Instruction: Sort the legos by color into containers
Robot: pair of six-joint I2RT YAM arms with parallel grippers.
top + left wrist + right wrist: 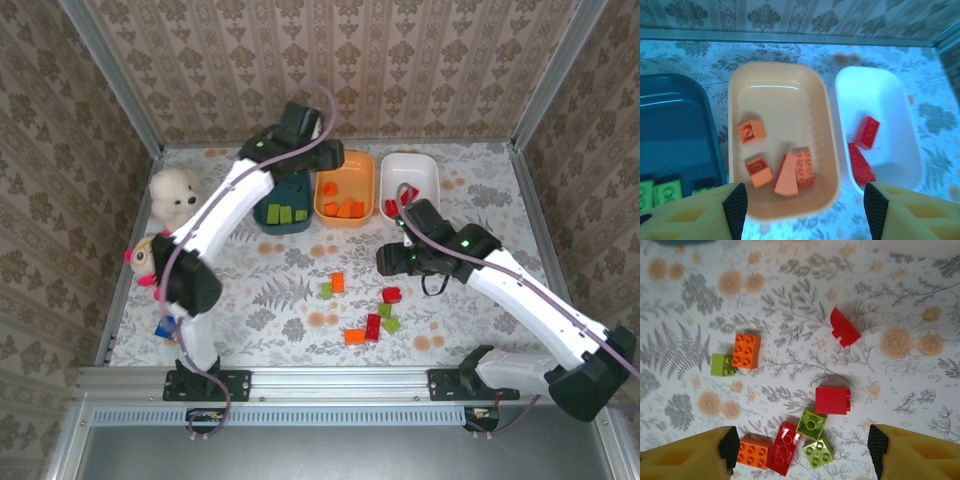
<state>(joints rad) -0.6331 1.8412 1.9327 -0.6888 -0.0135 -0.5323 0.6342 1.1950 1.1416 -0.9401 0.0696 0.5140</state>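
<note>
Orange tub (785,107) beneath parted left end effector (805,206), right end effector (802,449) parted above legos (832,400)

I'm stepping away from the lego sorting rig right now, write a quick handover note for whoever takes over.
Left end effector: open, empty, above the orange tub.
Right end effector: open, empty, above the loose bricks.
Done: four orange bricks lie in the orange tub, red bricks in the white tub, green bricks in the teal tub.
To do: eight loose bricks on the table, three red, three green and two orange, each to go into its matching tub.
</note>
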